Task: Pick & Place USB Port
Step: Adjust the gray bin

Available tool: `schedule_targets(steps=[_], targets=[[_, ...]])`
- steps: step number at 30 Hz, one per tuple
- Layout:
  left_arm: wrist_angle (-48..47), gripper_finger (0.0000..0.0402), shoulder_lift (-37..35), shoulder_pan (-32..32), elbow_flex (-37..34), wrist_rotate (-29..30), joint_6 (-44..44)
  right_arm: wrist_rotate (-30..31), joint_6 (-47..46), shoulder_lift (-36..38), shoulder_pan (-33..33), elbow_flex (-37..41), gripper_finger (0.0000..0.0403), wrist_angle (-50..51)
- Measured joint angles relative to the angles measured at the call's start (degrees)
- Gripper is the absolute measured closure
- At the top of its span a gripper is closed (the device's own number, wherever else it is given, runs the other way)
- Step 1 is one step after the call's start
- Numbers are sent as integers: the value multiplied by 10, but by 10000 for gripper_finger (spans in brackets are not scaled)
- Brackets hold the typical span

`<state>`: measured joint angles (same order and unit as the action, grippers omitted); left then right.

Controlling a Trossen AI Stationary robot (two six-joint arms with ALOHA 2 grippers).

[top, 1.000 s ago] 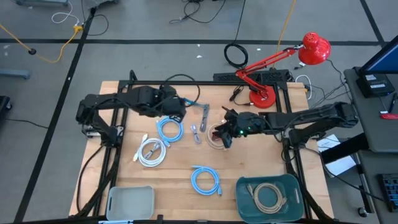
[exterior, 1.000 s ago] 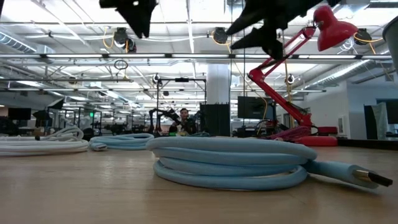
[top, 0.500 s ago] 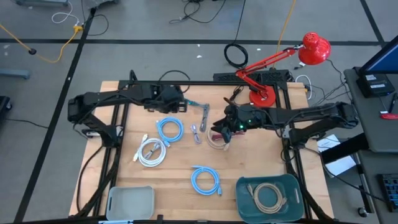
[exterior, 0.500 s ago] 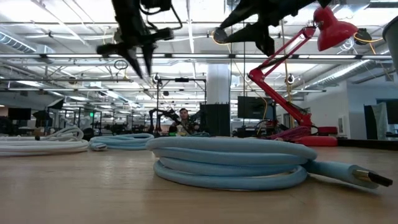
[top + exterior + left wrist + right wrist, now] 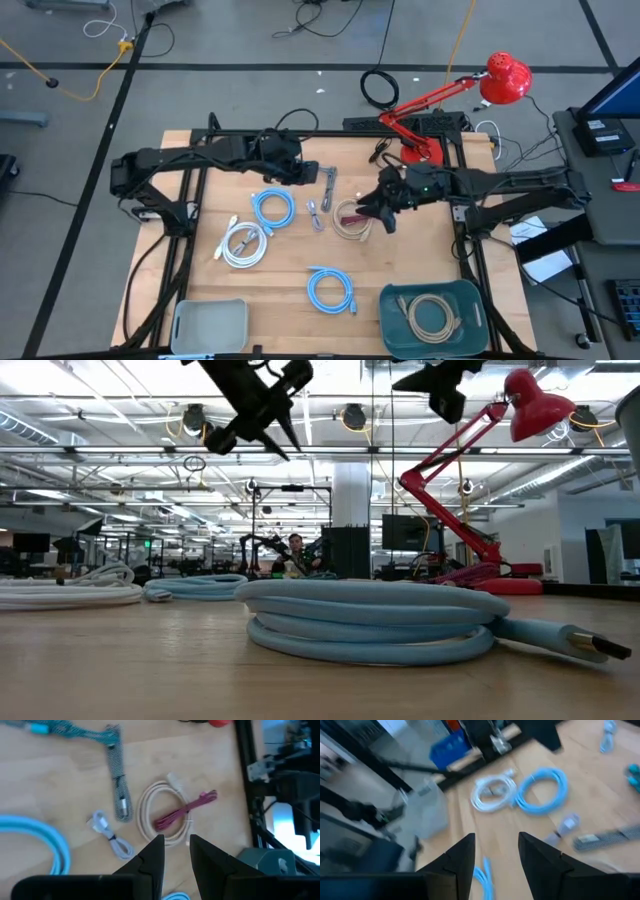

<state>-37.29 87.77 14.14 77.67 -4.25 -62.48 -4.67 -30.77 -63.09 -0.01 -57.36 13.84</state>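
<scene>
Several coiled USB cables lie flat on the wooden table (image 5: 200, 150); which one is the task's USB port I cannot tell. A cream coil with a bundled magenta cable on it lies mid-table. A grey braided cable (image 5: 328, 186) (image 5: 117, 785) and a small pale cable (image 5: 315, 215) (image 5: 107, 832) lie left of it. My left gripper (image 5: 300, 174) (image 5: 176, 845) hovers open, tipped down toward them. My right gripper (image 5: 378, 210) (image 5: 495, 850) hangs open just right of the cream coil, nothing between its fingers.
A blue coil (image 5: 272, 208), a white coil (image 5: 243, 243) and another blue coil (image 5: 330, 290) lie toward the near side. A teal bin (image 5: 470, 300) with a beige cable and a grey bin (image 5: 208, 322) stand at the near edge. A red lamp (image 5: 420, 155) stands at the far right.
My left gripper has gone down and toward the table's right, tipping and rolling so that it now slants toward the cream coil. My right gripper has risen and drawn back from over the cream coil toward the table's right edge. The cables have stayed in place.
</scene>
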Motion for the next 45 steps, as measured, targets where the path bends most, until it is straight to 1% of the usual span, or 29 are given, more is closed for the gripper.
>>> schedule_targets(steps=[5, 9, 13, 14, 17, 22, 24, 27, 30, 34, 36, 37, 41, 43, 45], targets=[[58, 309, 0, 12, 0, 20, 52, 0, 13, 17, 0, 1, 259, 80], [113, 309, 0, 28, 0, 26, 68, -1, 17, 27, 1, 1, 259, 111], [112, 309, 0, 45, 1, 43, 90, -1, 19, 39, 1, 1, 259, 115], [89, 309, 0, 52, 2, 43, 84, -1, 19, 42, 1, 1, 259, 112], [-34, 309, -1, 78, 7, 48, 12, -1, 22, 52, 1, 1, 259, 113], [-207, 309, -1, 94, 7, 85, -46, -1, 30, 71, 1, 1, 259, 121], [-263, 309, -1, 95, 7, 104, -64, -1, 30, 77, 1, 1, 259, 123], [-327, 309, -1, 95, 7, 117, -86, -1, 30, 86, 1, 1, 259, 126], [-342, 309, -1, 92, 7, 90, -65, -1, 30, 90, 1, 1, 259, 126], [-340, 309, -1, 54, 7, 49, -10, -1, 31, 94, 1, 1, 259, 130], [-352, 309, -1, 22, 7, 16, 10, -2, 31, 95, 1, 1, 259, 132], [-366, 309, -1, 2, 7, -1, 7, -2, 31, 98, 1, 1, 259, 133], [-424, 315, -1, -109, 7, -74, -63, -14, 34, 103, 1, 1, 259, 147], [-443, 341, -1, -173, 7, -106, -114, -14, 39, 104, 1, 1, 259, 156], [-439, 381, -1, -239, 7, -123, -188, -14, 45, 104, 1, 1, 259, 156]])
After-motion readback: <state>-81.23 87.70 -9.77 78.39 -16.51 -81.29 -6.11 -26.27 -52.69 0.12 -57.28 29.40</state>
